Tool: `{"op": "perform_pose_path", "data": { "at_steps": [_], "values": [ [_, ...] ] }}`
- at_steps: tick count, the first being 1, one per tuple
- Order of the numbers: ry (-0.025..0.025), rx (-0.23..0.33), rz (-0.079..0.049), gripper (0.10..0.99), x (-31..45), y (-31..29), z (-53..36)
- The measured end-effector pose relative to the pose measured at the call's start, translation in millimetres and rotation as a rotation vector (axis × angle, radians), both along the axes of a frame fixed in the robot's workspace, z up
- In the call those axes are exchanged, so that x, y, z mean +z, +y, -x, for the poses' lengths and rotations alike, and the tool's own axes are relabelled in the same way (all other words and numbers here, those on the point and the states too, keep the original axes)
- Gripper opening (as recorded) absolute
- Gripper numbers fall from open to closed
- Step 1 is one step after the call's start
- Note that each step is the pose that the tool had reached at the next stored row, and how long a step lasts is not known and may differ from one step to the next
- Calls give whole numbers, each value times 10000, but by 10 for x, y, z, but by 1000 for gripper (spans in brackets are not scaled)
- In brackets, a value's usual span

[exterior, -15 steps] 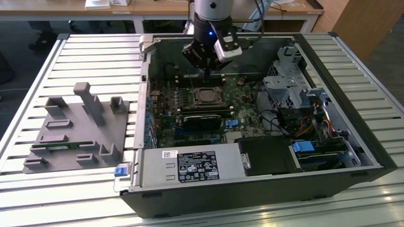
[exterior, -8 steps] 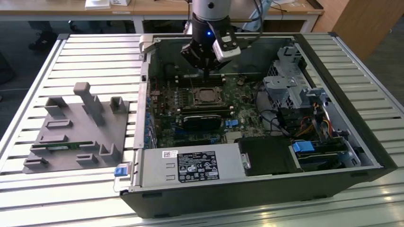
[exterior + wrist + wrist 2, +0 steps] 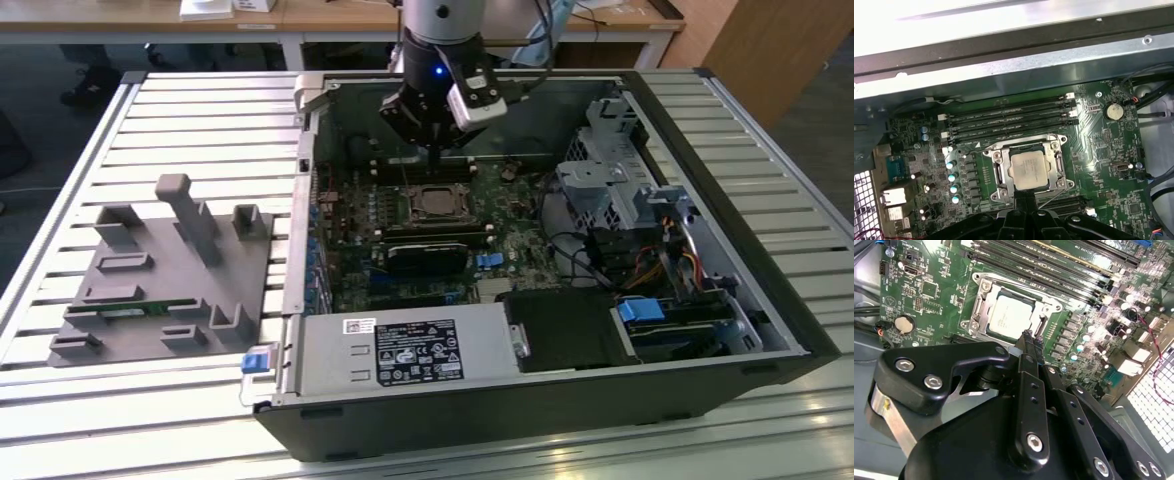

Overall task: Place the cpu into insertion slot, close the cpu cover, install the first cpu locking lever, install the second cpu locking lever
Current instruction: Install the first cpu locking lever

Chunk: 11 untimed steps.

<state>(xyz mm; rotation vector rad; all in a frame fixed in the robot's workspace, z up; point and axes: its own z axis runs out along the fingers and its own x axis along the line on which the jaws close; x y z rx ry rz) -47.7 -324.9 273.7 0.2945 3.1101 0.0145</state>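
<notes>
The cpu (image 3: 1027, 170) lies flat in the insertion slot on the green board, its silver-grey top showing in both wrist views (image 3: 1011, 317). The cpu cover (image 3: 999, 169), a shiny metal frame, lies down around the chip (image 3: 982, 315) and hides most of the slot. My gripper (image 3: 1026, 336) hovers just beside the socket's edge with its black fingers pressed together and nothing between them. In the exterior view the gripper (image 3: 441, 152) hangs inside the open computer case, a little behind the cpu (image 3: 431, 203).
Long black memory slots (image 3: 1009, 117) run beside the socket. A thin black card stands upright in front of it. A drive cage and cables (image 3: 614, 180) stand at the exterior view's right. A grey parts fixture (image 3: 160, 270) lies on the slatted table to the left.
</notes>
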Motion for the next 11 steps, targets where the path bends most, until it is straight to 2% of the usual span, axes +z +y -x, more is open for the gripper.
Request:
{"op": "perform_pose_path", "data": {
  "at_steps": [11],
  "values": [
    [-82,201,0,118,0,0,58]
  ]
}}
